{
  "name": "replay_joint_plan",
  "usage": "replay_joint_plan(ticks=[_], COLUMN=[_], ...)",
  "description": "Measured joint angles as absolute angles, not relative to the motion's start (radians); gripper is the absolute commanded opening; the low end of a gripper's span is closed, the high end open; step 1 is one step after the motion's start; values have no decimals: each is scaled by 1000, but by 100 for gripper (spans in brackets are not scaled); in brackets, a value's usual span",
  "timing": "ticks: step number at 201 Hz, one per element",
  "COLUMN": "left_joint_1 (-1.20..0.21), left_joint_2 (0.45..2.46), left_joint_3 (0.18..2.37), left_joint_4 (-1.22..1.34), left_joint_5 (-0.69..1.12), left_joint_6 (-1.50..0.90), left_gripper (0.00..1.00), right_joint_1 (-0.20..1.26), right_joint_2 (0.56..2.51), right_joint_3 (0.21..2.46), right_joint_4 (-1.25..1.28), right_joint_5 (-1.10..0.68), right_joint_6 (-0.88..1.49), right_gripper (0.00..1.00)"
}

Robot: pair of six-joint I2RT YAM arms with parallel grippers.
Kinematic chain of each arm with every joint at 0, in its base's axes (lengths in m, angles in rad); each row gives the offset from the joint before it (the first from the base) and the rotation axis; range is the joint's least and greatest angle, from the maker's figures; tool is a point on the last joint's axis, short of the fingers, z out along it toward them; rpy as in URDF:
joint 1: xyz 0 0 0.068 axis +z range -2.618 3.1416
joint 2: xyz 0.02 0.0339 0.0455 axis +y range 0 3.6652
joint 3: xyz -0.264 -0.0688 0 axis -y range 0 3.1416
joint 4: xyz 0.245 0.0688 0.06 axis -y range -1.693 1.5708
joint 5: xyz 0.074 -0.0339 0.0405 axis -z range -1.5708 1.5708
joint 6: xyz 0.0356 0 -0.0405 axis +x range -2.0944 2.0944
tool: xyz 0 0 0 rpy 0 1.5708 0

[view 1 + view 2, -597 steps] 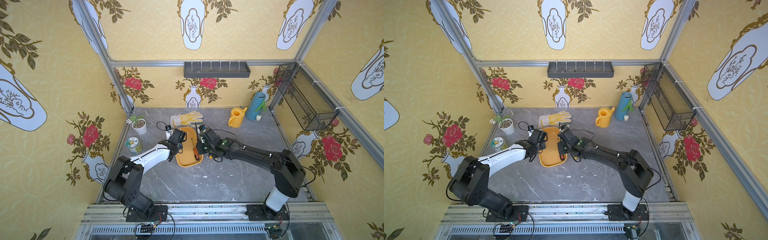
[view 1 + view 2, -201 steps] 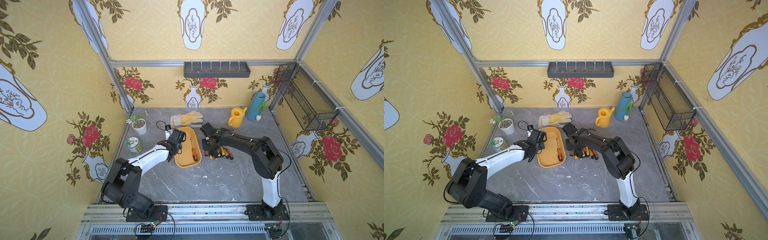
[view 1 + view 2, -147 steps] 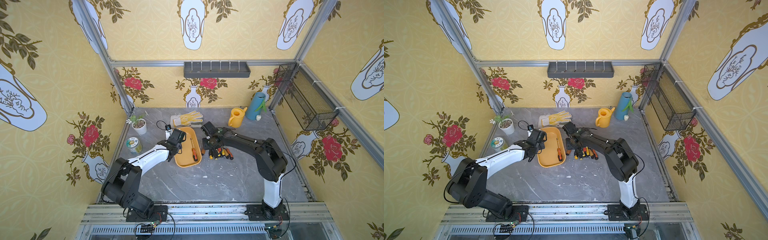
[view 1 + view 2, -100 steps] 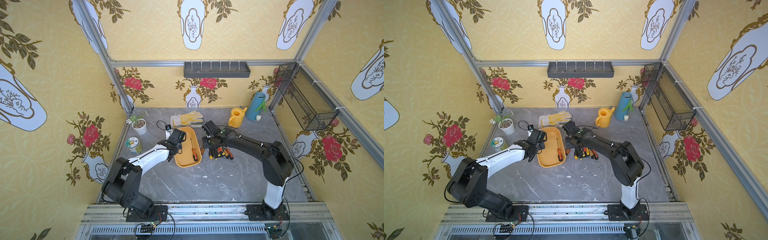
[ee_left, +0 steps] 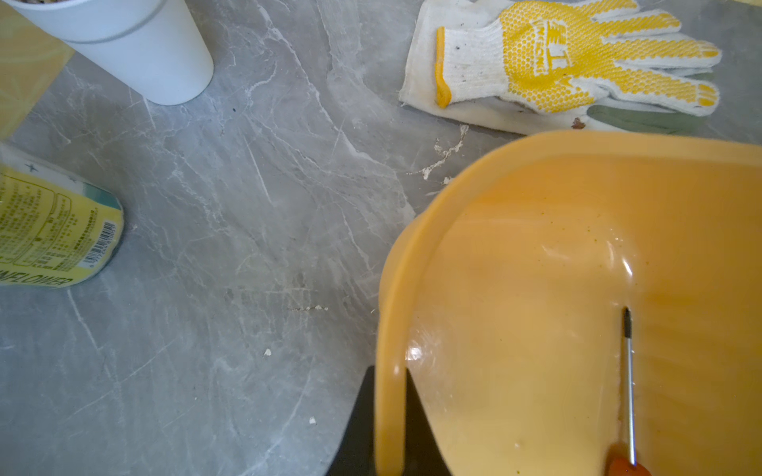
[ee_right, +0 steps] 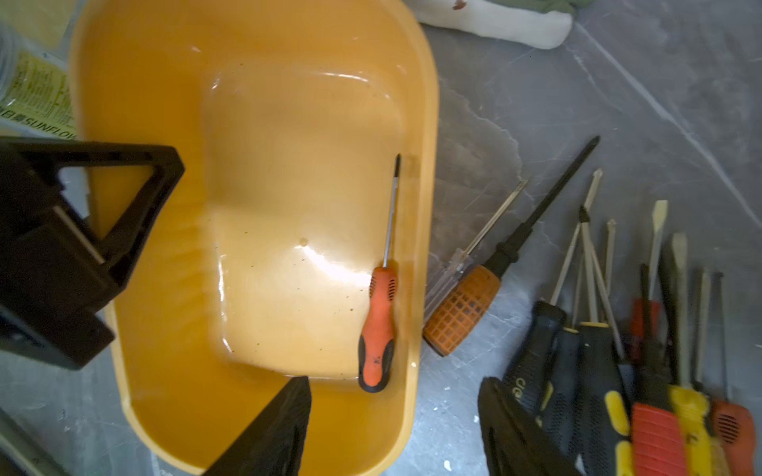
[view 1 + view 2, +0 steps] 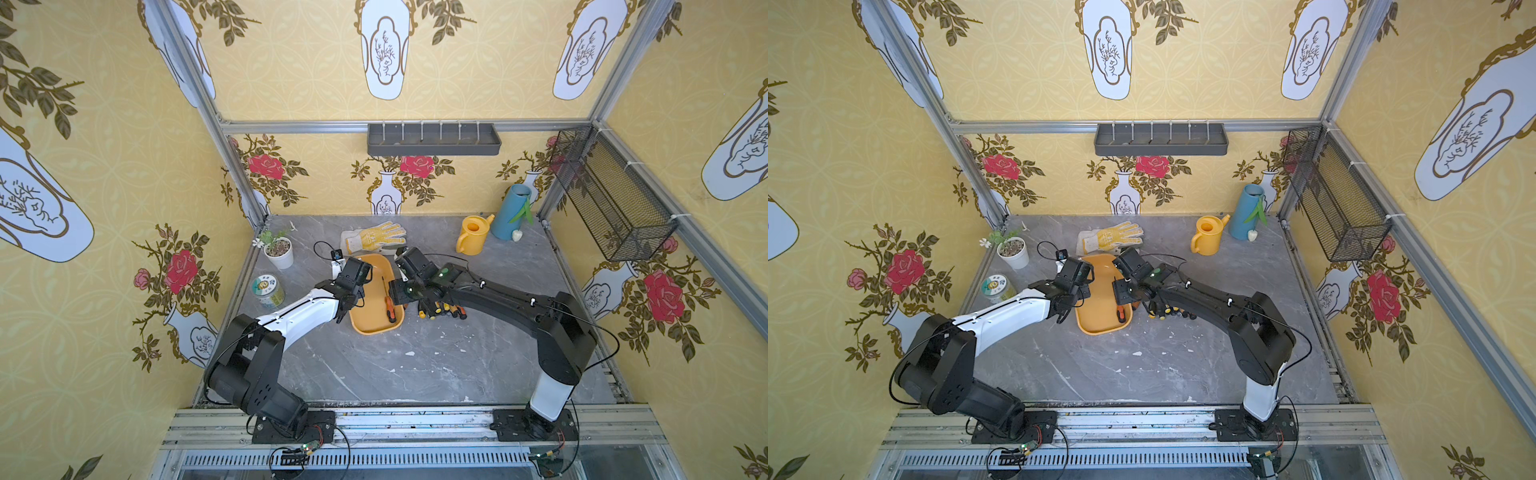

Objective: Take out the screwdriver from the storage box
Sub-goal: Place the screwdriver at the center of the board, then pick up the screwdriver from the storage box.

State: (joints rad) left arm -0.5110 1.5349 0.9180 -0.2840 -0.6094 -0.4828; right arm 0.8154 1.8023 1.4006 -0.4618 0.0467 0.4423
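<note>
Grey table bears storage box, glove, plant pot, tin, watering can, screwdrivers.

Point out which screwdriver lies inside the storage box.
The slim orange-and-black-handled screwdriver: it alone lies inside the storage box, along one long wall. The other screwdrivers lie outside on the table.

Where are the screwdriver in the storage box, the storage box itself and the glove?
screwdriver (image 6: 378, 317), right wrist view, orange handle.
storage box (image 6: 297, 165), right wrist view, bare floor.
glove (image 5: 577, 57), left wrist view, yellow palm.
</note>
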Motion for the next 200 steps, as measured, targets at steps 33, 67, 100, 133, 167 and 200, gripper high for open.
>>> replay_joint_plan(ticks=[33,67,100,133,167,200], left_joint_1=[-511,-511,-511,-511,-511,-511], left_joint_2=[1534,1533,1528,1518,1501,1486], left_joint_3=[918,918,918,914,912,904], left_joint_4=[-284,-284,-284,-285,-286,-286], left_joint_5=[-606,-604,-601,-599,-598,-597], left_joint_6=[-483,-487,-490,-490,-490,-495], left_gripper=[0,0,0,0,0,0], right_joint_1=[843,851,852,857,876,888], right_joint_2=[1840,1882,1933,1987,2038,2053], right_joint_3=[1415,1424,1444,1487,1536,1535], right_joint_4=[-447,-442,-442,-446,-481,-499], right_joint_5=[22,-5,-25,-29,0,42], right_joint_6=[450,473,493,504,529,570], right_gripper=[65,63,61,61,60,60])
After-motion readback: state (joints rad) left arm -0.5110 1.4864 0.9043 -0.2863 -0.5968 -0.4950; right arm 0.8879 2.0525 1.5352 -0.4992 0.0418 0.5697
